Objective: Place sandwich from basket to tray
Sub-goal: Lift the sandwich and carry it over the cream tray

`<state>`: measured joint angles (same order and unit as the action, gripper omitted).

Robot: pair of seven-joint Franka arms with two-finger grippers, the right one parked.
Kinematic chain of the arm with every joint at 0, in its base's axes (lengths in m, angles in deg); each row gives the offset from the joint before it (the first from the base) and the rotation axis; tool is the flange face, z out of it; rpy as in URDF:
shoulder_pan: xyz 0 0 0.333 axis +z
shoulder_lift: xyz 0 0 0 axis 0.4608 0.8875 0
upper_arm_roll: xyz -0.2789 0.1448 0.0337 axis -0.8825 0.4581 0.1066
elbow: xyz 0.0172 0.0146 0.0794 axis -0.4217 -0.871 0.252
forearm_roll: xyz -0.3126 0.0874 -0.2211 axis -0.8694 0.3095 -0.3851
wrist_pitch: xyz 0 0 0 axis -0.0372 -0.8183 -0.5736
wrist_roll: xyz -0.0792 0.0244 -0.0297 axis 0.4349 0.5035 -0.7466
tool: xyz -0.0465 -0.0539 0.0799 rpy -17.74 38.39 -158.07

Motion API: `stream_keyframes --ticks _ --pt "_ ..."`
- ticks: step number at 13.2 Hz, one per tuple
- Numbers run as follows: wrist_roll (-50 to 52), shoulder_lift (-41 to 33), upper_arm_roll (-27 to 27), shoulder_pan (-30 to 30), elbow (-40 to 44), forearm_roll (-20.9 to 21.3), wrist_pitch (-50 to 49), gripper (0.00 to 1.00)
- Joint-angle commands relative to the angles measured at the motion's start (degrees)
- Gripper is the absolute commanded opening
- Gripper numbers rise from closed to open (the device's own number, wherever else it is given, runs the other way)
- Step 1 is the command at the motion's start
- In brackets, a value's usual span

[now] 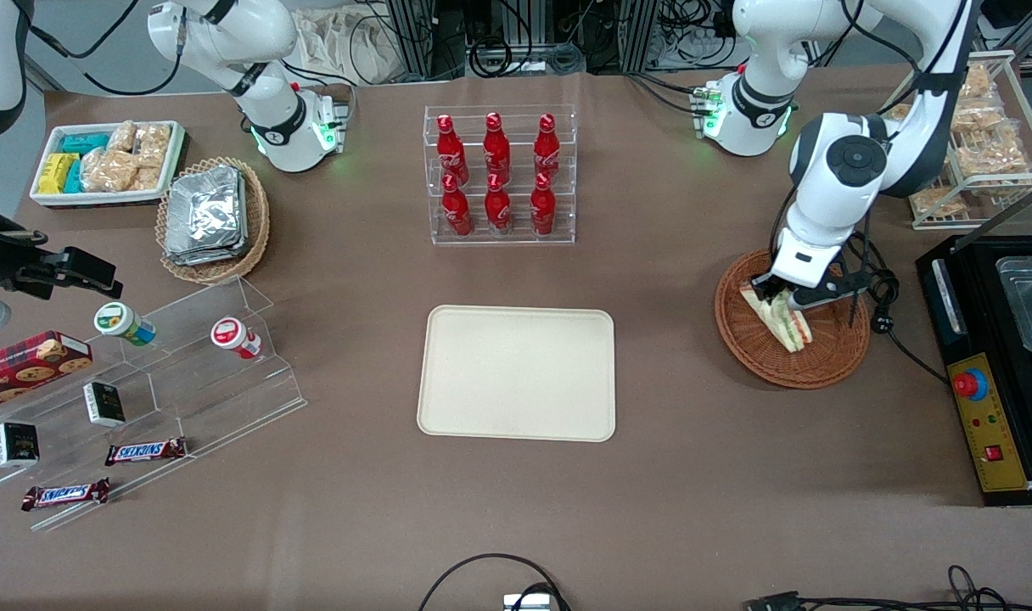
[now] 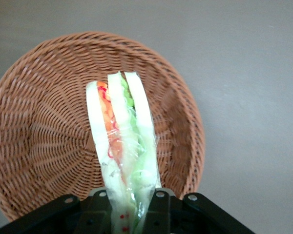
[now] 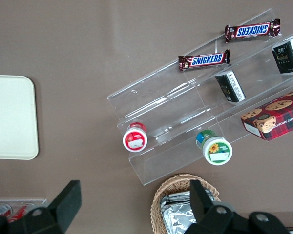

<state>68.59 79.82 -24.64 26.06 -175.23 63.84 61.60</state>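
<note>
Fingers of the gripper (image 2: 129,209) clamped the sandwich (image 2: 122,146) over the basket (image 2: 34,146); grasp step complete, next move required lift and transfer to the tray (image 1: 516,373).

- The brown table (image 1: 737,509) carries everything.
- A cream tray (image 1: 516,373) lies flat at its middle.
- A clear rack of red bottles (image 1: 499,174) stands farther from the front camera than the tray.
- A reddish-brown wicker basket (image 1: 821,365) sits toward the working arm's end. The claw (image 1: 775,297) hangs just above it, clamped on the sandwich (image 1: 779,318).
- A wire rack of bagged snacks (image 1: 983,136) and a black machine with a red button (image 1: 983,416) stand at that same end.
- Toward the parked arm's end stand a tan basket of foil packets (image 1: 257,229), a white bin of wrapped snacks (image 1: 100,199) and a clear stepped stand (image 1: 227,399).
- A black cable (image 1: 490,560) loops at the near edge.
</note>
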Motion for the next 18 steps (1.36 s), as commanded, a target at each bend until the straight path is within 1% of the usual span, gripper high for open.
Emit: stream_keyframes --ticks 1,2,4,7,10,13,18 --pt "-3.96 -0.60 -3.73 -0.30 0.95 0.46 -0.81 0.10" --pt "-4.84 -0.25 -5.58 -0.47 2.18 0.46 -0.81 0.10" --pt "-6.78 1.24 -7.26 -1.61 4.29 -0.15 -0.81 0.10" --pt "-6.87 6.15 -7.44 -6.17 9.99 -0.15 -0.81 0.12" --pt "-3.29 13.96 -7.53 -11.53 19.91 -1.20 -1.69 0.12" --pt "0.93 22.58 -7.44 -16.19 29.58 -1.21 -3.18 0.12" --pt "2.27 34.01 -7.44 -18.40 40.67 -0.59 -3.18 0.12"
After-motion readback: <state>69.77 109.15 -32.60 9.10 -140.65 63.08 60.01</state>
